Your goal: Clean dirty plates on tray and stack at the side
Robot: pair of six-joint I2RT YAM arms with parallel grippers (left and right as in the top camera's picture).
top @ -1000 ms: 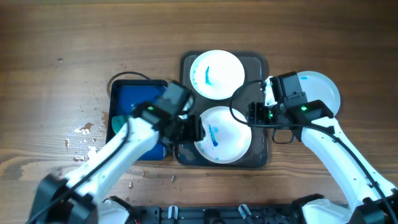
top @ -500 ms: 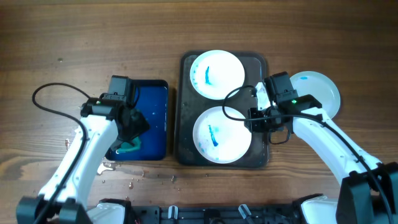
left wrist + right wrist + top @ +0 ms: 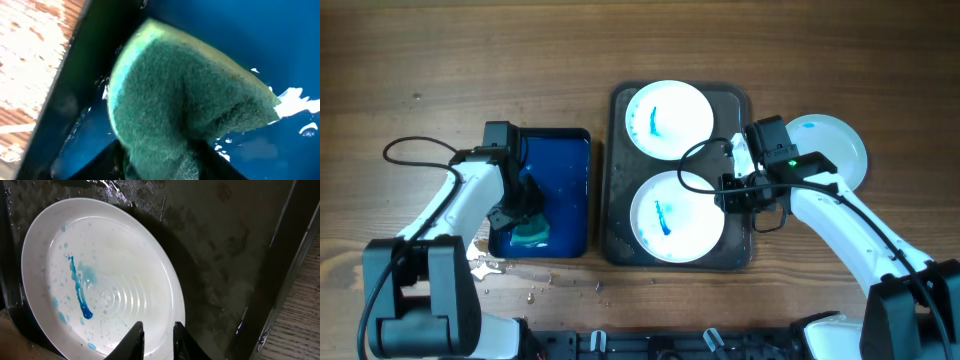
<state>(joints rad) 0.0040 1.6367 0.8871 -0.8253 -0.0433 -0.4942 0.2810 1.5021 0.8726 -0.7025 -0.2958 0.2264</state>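
Note:
The dark grey tray [image 3: 619, 180] holds two white plates with blue smears: a far one [image 3: 668, 120] and a near one [image 3: 676, 216]. A third white plate [image 3: 835, 145] lies on the table to the right of the tray. My right gripper [image 3: 728, 192] rests on the near plate's right edge. In the right wrist view its fingers [image 3: 156, 332] are nearly closed over the plate [image 3: 100, 270], with nothing between them. My left gripper [image 3: 525, 218] is closing on a green sponge [image 3: 185, 105] at the near left corner of the blue tray [image 3: 560, 170].
The blue tray [image 3: 280, 40] holds water and stands left of the grey tray. Water drops and spots [image 3: 455, 210] lie on the wood near the blue tray's left and front. The grey tray's wet floor [image 3: 220, 245] shows in the right wrist view.
My left arm has swung left from the near plate to the blue tray, empty, and is now closing on the sponge low in the near left corner. The right arm has barely moved.

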